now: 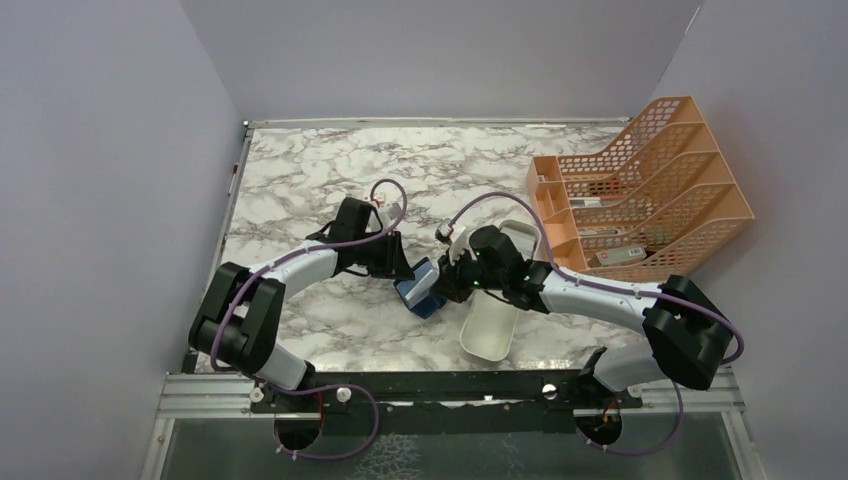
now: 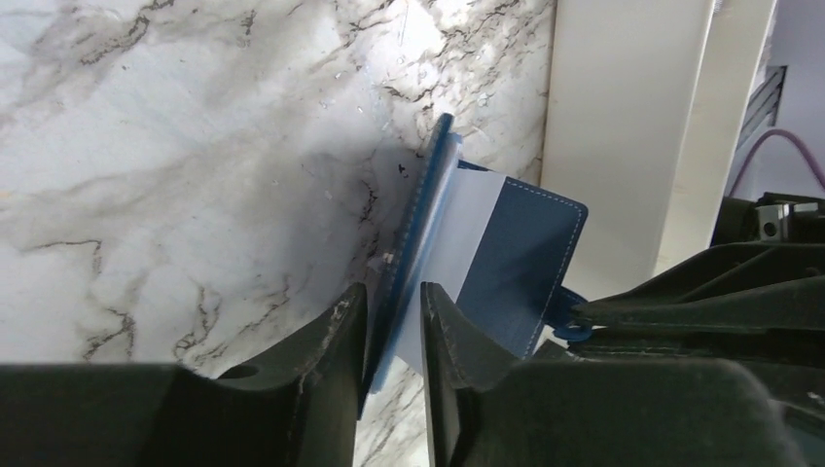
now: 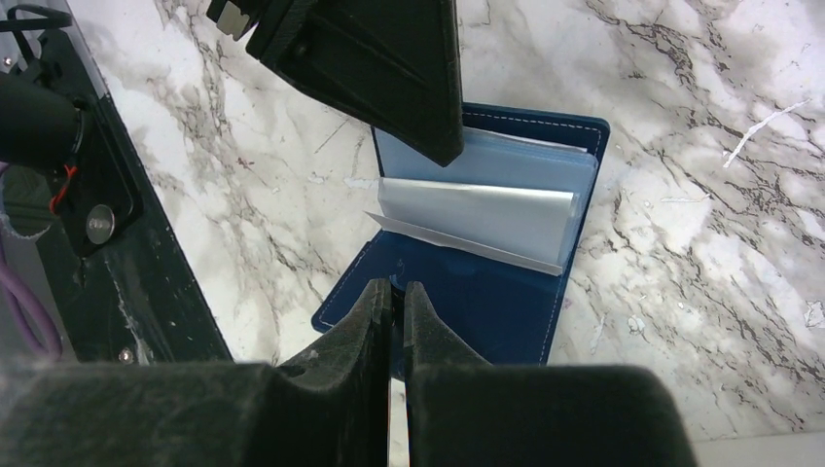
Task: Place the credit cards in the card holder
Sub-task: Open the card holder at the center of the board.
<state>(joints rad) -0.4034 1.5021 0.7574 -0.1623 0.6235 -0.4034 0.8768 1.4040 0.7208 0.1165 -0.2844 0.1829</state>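
Note:
The navy-blue card holder [image 1: 425, 295] lies open on the marble between my two grippers. One panel [image 2: 418, 214] stands edge-on between the fingers of my left gripper [image 2: 394, 292], which is closing on it. The holder's pale plastic sleeves stand loose inside it; no card shows. The other dark panel [image 3: 467, 292] lies flat. My right gripper [image 3: 398, 287] is shut on that panel's edge by the snap tab [image 2: 564, 326].
A long white tray [image 1: 490, 320] lies just right of the holder, under the right arm. An orange mesh file rack [image 1: 650, 190] stands at the back right. The black base rail [image 3: 97, 214] runs along the near edge.

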